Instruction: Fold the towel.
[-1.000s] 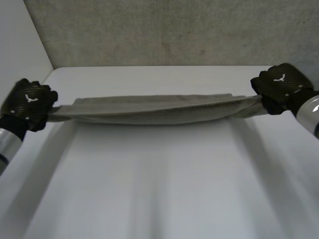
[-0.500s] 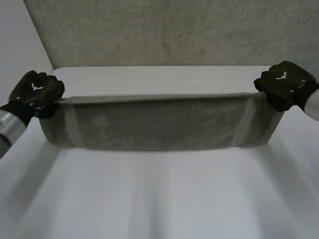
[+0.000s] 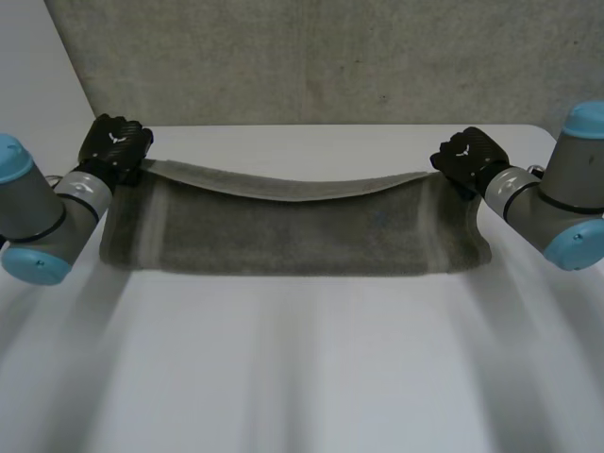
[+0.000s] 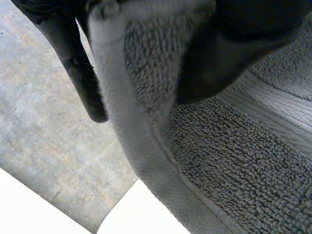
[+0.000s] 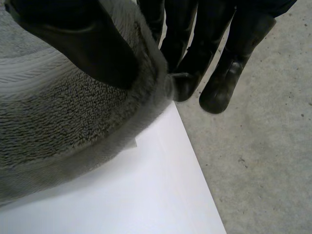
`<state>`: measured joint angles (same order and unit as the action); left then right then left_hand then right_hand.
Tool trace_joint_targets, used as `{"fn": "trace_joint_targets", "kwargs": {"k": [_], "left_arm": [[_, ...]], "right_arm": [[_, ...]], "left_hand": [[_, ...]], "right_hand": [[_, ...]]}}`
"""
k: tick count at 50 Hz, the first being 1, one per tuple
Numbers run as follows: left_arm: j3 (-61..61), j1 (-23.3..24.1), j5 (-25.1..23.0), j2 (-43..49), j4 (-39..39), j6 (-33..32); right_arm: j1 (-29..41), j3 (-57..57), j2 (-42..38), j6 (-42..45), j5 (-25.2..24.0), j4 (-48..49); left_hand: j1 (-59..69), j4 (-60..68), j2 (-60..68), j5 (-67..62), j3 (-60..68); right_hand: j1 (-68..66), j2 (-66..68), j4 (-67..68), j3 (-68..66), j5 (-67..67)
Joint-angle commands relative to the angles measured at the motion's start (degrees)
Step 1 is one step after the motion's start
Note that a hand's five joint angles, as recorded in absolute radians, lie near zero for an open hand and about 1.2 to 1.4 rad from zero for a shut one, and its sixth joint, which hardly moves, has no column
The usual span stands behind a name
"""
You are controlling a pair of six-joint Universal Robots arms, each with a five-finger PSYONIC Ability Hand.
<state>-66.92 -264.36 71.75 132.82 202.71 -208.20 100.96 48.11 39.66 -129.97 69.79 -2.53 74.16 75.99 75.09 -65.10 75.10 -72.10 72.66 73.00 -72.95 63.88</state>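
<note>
Grey towel (image 3: 293,231) hangs over white table (image 3: 302,377), upper corners pinched by left hand (image 3: 115,143) and right hand (image 3: 469,153).

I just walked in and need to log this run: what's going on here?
The robot's two arms are holding a grey terry towel spread wide over the white table. The left hand pinches the corner at one end of the raised edge between thumb and fingers, and the right hand pinches the corner at the other end the same way. The held edge sags a little in the middle, and the rest of the cloth hangs down toward the table.
</note>
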Motion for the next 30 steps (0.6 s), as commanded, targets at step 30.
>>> {"fn": "trace_joint_targets", "kwargs": {"k": [30], "left_arm": [[-14.62,-0.37,12.8,-12.4,-9.89,2.17]], "right_arm": [[0.2,22.27,18.34,-10.74,4.74,3.5]], "left_hand": [[-63.78,-65.6,-64.71,64.72,-64.72]], "right_hand": [[62.1,-62.66,-63.0,62.95,-63.88]]}}
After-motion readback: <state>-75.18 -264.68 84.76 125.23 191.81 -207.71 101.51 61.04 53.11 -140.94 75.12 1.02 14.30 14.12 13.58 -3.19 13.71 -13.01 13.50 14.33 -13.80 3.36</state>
